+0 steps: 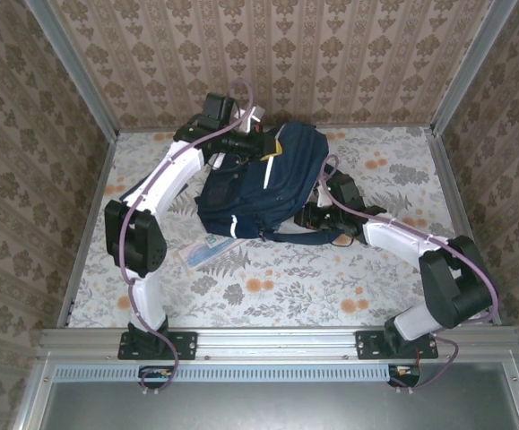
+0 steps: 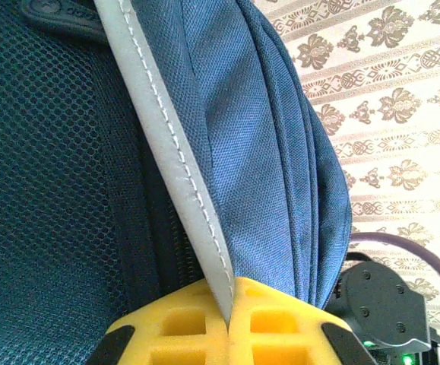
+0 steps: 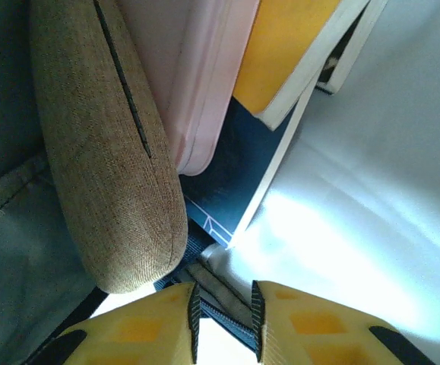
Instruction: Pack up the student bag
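We see the student bag [image 1: 263, 184] lying on the desk [image 1: 331, 278] between both arms. The left claw [image 2: 231, 304] is clamped on the bag's grey stitched strip [image 2: 174, 152]. The right claw [image 3: 223, 319] is partly open at the bag's zip edge. Inside the bag sit a brown pouch [image 3: 106, 167], a pink case [image 3: 193, 84] and a yellow book [image 3: 288, 46].

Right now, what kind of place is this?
Probably a robot practice booth, not a real room: wallpapered panels in metal posts, a flowery table, and two arms bolted to a rail.
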Tool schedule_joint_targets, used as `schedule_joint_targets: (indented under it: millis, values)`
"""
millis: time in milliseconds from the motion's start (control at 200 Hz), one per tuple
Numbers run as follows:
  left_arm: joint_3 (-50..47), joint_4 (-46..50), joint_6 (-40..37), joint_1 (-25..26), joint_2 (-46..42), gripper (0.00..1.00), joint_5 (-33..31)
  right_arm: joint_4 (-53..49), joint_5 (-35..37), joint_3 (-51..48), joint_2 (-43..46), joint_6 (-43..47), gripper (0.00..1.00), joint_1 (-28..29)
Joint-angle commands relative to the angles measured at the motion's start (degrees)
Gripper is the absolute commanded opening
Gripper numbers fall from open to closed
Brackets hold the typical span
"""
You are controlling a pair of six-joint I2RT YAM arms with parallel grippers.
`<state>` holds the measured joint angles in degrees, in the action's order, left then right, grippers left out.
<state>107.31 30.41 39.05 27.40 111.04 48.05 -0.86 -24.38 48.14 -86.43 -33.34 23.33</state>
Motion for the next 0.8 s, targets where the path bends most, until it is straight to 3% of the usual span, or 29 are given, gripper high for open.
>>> schedule_joint_targets:
  millis: [0,265,390,505,735,795]
  values:
    - [1.27,-3.71,0.59,0.22,-3.0,0.0,0.59,5.16,-3.39,-0.44,-3.01,-2.63,0.25,1.21]
    - [1.99,-3.48,0.68,0.73,-1.46,0.0,0.16,20.05,-7.62,5.7,-14.38,-10.25,0.27,2.99]
    - [2.2,-2.82,0.23,0.64,-0.68,0.0,-0.5,21.9,-3.73,7.23,-17.01,-11.52,0.47,2.1]
    - [3.67,-1.23,-0.67,0.49,0.99,0.0,-1.58,18.05,7.51,5.21,-13.66,-11.88,0.62,0.54]
    - [12.53,3.46,-3.18,0.2,8.93,0.0,-4.26,-4.55,35.77,2.33,1.88,-8.91,0.68,-0.49]
    - [15.44,4.74,-3.37,0.42,11.69,0.02,-4.68,-8.01,39.78,1.22,5.29,-9.0,0.71,-1.23]
